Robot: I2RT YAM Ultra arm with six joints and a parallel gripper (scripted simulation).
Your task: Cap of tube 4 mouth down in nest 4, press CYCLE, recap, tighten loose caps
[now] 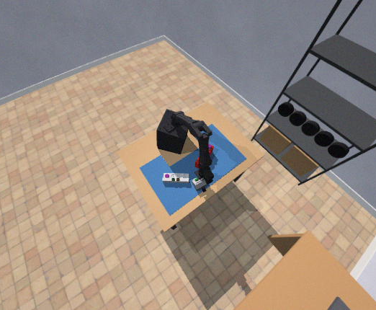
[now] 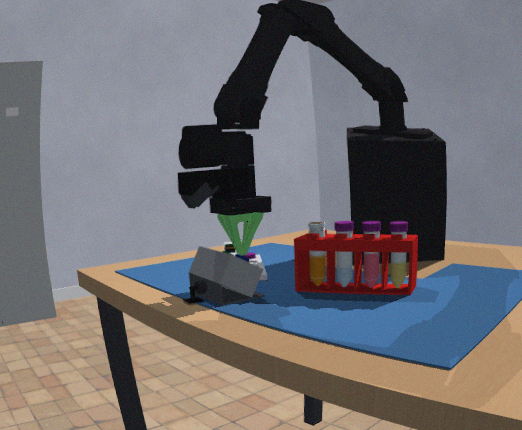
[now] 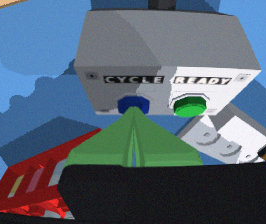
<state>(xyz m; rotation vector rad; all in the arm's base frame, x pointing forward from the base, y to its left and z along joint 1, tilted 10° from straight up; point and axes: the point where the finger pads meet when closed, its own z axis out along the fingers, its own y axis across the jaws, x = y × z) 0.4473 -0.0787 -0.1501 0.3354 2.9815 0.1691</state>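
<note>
1. Reaching out from its black pedestal (image 2: 397,190), the arm held the gripper (image 2: 242,250) pointing down over the small sloping desk (image 2: 222,275); the green fingers were pressed together into one wedge with nothing between them.
2. In the wrist view, the wedge's tip lay just at 6 o'clock of the blue CYCLE key (image 3: 133,104); whether it touched the key could not be told.
3. The green READY key (image 3: 188,106) sat at 3 o'clock of the blue key, on the same sloped face.
4. The red decapping station (image 2: 356,245) stood on the blue mat (image 2: 375,320) of the bench (image 2: 255,345), at 3 o'clock of the desk in the exterior view.
5. Three tubes carried purple caps; the tube at the 9 o'clock end, tube 4 (image 2: 317,250), stood uncapped.
6. In the top view, a purple cap (image 1: 167,176) sat at the 9 o'clock end of the white cap tray (image 1: 176,177).
</note>
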